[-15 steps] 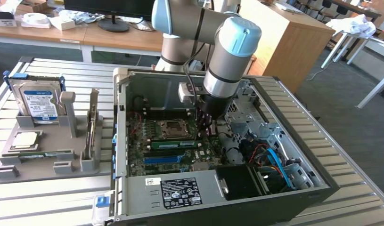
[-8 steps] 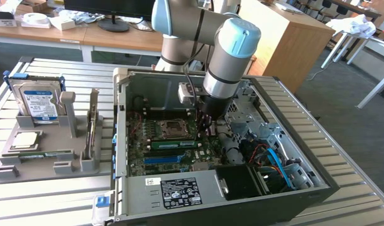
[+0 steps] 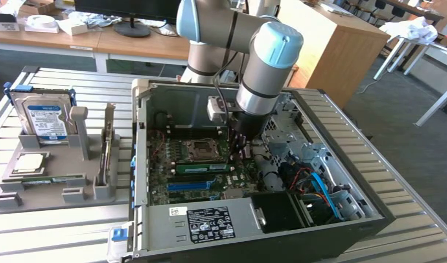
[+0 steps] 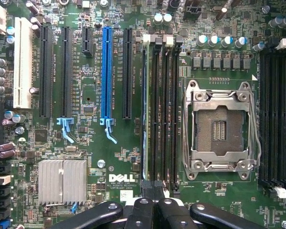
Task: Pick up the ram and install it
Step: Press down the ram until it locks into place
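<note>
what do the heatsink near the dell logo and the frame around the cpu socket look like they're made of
The heatsink looks like bare aluminium: pale matte grey, cut into straight parallel fins. The frame around the cpu socket looks like stamped steel with a bright plated finish, since its thin edges and levers catch the light. Neither can be confirmed by look alone.

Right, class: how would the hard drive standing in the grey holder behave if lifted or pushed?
The hard drive looks rigid and metal-cased, so probably stiff and heavy for its size. It stands on a narrow edge in the grey holder, so outside it a push would likely tip it.
</note>
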`<state>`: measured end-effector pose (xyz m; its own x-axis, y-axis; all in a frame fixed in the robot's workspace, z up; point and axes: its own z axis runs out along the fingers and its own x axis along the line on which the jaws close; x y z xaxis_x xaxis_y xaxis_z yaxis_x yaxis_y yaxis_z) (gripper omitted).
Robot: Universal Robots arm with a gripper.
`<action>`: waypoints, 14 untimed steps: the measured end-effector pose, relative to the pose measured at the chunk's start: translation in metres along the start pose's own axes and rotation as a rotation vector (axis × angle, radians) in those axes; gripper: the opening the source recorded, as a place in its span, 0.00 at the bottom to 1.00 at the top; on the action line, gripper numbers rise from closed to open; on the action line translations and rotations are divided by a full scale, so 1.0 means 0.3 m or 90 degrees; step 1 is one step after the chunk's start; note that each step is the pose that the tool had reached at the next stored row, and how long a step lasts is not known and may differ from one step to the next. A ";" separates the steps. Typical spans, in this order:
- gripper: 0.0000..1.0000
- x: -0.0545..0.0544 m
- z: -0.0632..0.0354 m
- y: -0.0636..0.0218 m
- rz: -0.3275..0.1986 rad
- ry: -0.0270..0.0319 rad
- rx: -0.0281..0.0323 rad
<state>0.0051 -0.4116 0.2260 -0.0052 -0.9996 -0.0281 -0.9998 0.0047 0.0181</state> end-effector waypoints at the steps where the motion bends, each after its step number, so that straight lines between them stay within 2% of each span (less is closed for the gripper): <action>1: 0.10 0.000 0.000 0.000 0.000 0.0000 0.0000; 14: 0.10 0.000 0.006 0.000 0.000 0.0000 0.0002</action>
<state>0.0051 -0.4116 0.2241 -0.0052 -0.9996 -0.0282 -0.9998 0.0047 0.0178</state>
